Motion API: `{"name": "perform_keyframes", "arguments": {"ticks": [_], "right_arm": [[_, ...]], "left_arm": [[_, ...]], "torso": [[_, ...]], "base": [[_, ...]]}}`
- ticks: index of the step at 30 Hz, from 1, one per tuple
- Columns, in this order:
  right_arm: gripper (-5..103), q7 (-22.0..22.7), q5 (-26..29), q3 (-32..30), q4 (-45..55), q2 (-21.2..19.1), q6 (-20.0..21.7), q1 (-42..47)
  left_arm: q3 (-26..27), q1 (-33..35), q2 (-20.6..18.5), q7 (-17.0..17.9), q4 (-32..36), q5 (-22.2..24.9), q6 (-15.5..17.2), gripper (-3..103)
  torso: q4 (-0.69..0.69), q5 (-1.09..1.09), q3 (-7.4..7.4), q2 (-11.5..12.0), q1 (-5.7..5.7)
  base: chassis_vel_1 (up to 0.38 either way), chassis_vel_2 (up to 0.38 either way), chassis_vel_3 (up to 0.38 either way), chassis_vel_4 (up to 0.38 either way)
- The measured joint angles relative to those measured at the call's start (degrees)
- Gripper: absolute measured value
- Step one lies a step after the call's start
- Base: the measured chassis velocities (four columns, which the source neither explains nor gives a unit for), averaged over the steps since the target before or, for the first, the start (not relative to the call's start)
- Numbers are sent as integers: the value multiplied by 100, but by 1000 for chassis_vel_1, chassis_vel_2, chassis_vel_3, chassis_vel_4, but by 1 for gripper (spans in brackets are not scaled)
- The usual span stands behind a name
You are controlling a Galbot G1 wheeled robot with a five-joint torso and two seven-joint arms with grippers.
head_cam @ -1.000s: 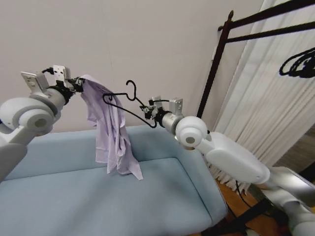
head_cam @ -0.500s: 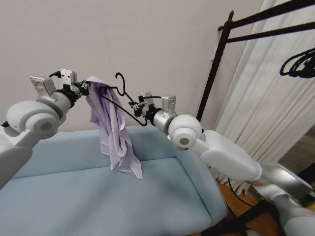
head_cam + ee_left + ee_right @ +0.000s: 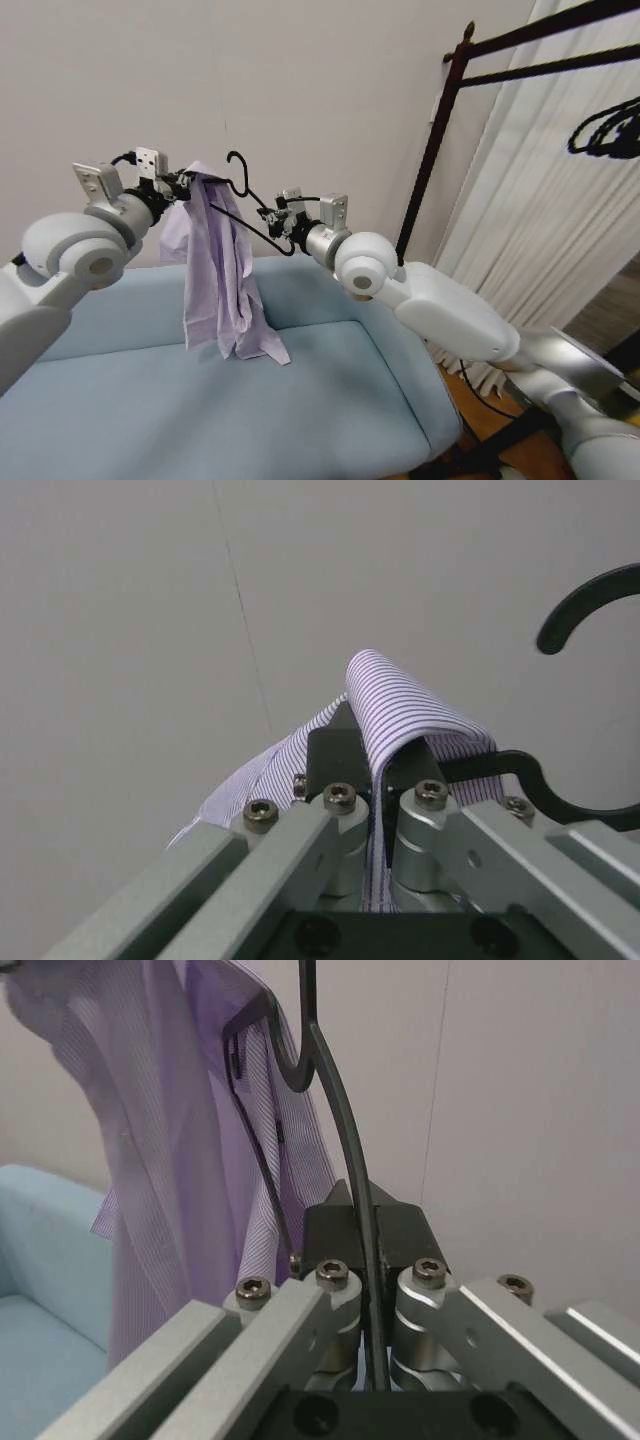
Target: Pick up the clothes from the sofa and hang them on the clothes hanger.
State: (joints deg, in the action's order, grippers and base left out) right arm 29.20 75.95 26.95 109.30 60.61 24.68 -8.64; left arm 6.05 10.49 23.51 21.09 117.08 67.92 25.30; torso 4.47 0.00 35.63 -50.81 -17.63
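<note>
A lilac striped shirt (image 3: 218, 280) hangs in the air above the pale blue sofa (image 3: 200, 400). My left gripper (image 3: 186, 184) is shut on a fold of the shirt (image 3: 400, 695) at its top. A black wire hanger (image 3: 245, 195) reaches into the shirt, its hook (image 3: 580, 605) pointing up. My right gripper (image 3: 272, 219) is shut on the hanger (image 3: 345, 1140) at its other end, close beside the shirt (image 3: 190, 1140). The shirt's hem dangles just over the seat cushion.
A dark wooden clothes rack (image 3: 450, 110) stands to the right of the sofa, with another black hanger (image 3: 605, 130) on its rail. White curtains (image 3: 540, 220) hang behind it. A plain wall backs the sofa.
The right gripper has pushed the hanger leftward, further into the shirt. The left gripper with the shirt has shifted slightly right, and the cloth now hangs straighter.
</note>
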Motion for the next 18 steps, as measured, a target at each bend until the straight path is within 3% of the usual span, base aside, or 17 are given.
{"name": "perform_keyframes", "arguments": {"ticks": [7, 18], "right_arm": [[1, -3, 1, -99, -234, 219, -118, -28], [1, -112, 8, -321, -405, 117, -107, -320]], "left_arm": [[61, 20, -94, -40, 128, 41, -64, 1], [166, 234, -129, -50, 152, 15, -134, 1]], "torso": [[-2, 0, 0, 0, 0], [0, 0, 0, 0, 0]], "base": [[0, 0, 0, 0], [0, 0, 0, 0]]}}
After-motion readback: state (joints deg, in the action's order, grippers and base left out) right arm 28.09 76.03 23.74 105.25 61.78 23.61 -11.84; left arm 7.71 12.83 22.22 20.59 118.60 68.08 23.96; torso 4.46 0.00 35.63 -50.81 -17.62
